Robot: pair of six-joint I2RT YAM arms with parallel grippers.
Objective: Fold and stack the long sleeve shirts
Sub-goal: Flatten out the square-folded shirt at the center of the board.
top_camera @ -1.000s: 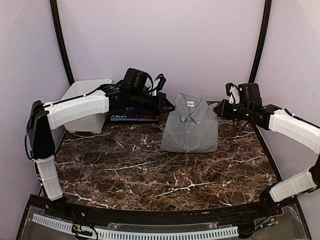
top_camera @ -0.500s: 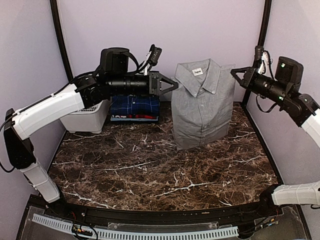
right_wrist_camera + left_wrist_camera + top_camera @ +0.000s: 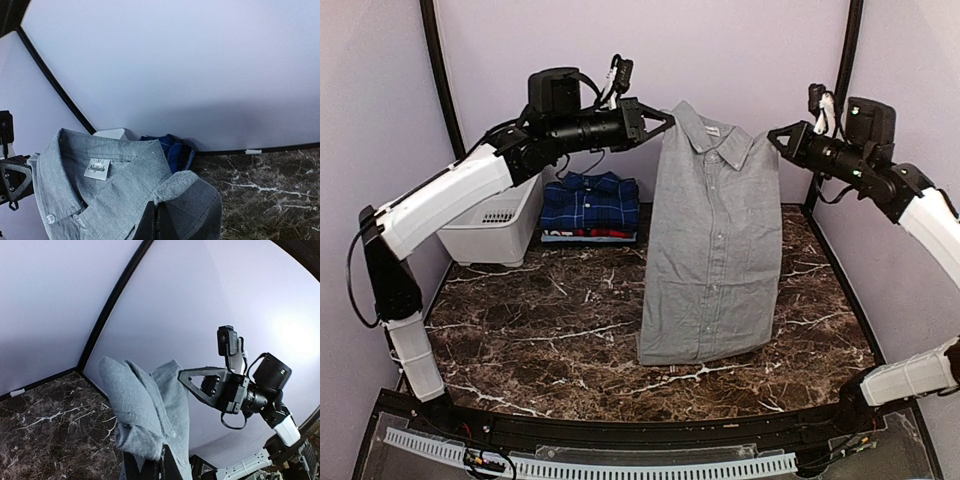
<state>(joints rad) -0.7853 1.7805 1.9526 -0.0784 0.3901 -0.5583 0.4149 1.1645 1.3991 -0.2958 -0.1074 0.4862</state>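
The light grey shirt (image 3: 715, 250) hangs unfolded in the air, front facing the camera, its hem touching the table. My left gripper (image 3: 660, 123) is shut on its left shoulder; in the left wrist view the grey cloth (image 3: 150, 415) bunches over my closed fingers. My right gripper (image 3: 778, 137) is shut on its right shoulder; the right wrist view shows the collar and white label (image 3: 97, 168) beside my pinched fingers. The dark blue plaid shirt (image 3: 588, 205) lies folded at the back on a shirt with red and white edges (image 3: 590, 236).
A white plastic basket (image 3: 492, 225) stands at the back left beside the folded stack. The dark marble table (image 3: 540, 330) has a black rim at the front. Purple walls close in at the back, left and right.
Both grippers have risen with the grey shirt. It went from held up partly folded to hanging full length, unfolded.
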